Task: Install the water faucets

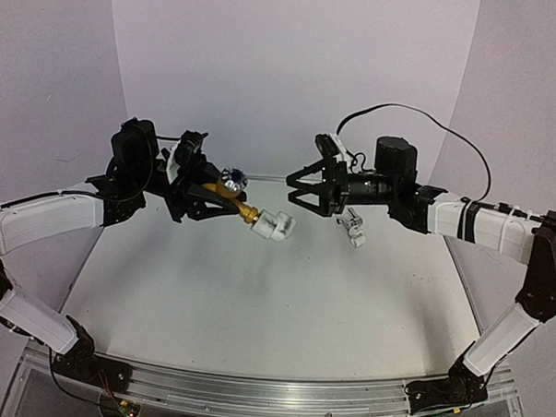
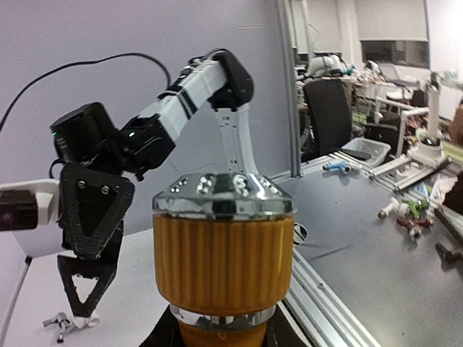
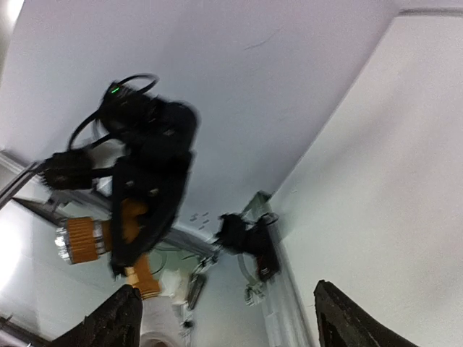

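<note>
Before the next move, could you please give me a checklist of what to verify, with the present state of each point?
1. Left hand is closed on the brass faucet: ok.
2. White fitting sits on the brass faucet's end: ok. Whether it is fully tight: cannot tell.
3. Right hand is open and holds nothing: ok.
4. Right hand is apart from the white fitting, touching nothing: ok.
5. Silver faucet lies free on the table, under the right arm, within view: ok.
6. Silver faucet installed: not ok.
</note>
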`<state>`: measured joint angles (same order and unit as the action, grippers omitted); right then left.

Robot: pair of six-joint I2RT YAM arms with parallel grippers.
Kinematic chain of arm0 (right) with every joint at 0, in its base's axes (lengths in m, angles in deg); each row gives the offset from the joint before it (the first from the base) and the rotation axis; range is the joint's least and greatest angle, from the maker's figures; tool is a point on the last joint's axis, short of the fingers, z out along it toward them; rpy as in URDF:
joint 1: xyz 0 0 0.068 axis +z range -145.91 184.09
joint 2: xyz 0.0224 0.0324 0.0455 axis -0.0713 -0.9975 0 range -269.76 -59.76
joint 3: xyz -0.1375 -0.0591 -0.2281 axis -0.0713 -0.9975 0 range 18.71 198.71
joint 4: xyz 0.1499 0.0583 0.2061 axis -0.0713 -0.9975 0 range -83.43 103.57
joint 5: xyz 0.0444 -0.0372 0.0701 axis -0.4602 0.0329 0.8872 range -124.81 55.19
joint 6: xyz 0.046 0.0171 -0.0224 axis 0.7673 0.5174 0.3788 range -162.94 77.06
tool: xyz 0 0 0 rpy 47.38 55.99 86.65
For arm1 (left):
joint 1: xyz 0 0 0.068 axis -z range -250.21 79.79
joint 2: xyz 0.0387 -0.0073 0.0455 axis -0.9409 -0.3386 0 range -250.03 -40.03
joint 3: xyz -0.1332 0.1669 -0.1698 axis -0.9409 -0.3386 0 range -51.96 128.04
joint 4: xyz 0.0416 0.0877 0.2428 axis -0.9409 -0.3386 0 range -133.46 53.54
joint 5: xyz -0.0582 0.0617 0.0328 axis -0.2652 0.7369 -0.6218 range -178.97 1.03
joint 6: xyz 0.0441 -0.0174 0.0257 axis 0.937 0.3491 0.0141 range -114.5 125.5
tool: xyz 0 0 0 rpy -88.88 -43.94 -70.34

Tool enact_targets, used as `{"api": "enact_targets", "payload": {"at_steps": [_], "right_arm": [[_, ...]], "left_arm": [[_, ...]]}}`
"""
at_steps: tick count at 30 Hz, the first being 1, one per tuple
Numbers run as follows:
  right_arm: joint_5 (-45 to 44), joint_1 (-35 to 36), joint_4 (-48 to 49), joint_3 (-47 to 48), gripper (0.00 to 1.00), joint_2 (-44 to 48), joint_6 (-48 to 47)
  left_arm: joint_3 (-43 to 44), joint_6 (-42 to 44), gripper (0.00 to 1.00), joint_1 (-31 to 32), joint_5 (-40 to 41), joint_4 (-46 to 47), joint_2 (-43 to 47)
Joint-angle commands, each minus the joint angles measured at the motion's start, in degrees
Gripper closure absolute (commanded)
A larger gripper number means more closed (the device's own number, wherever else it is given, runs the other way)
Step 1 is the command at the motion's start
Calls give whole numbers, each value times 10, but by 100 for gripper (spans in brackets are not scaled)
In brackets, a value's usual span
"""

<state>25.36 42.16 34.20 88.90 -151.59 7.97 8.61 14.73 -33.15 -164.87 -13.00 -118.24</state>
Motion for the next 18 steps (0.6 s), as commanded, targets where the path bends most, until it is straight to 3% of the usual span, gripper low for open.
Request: {"api": "enact_targets", "payload": {"at_steps": [1, 5, 10, 18], "right_arm": [[-181, -9, -183, 20, 14, 64, -251], [-259, 4, -167, -31, 12, 119, -463], [-431, 120, -150, -60, 11, 131, -723], [-546, 180, 27, -113, 13, 79, -827]], "left_arm": [[27, -187, 100, -3, 164, 24, 13], [-3, -387, 100, -11, 332, 26, 22], [-21, -630, 100, -31, 339, 23, -5], [-72, -729, 100, -30, 341, 24, -13]]}}
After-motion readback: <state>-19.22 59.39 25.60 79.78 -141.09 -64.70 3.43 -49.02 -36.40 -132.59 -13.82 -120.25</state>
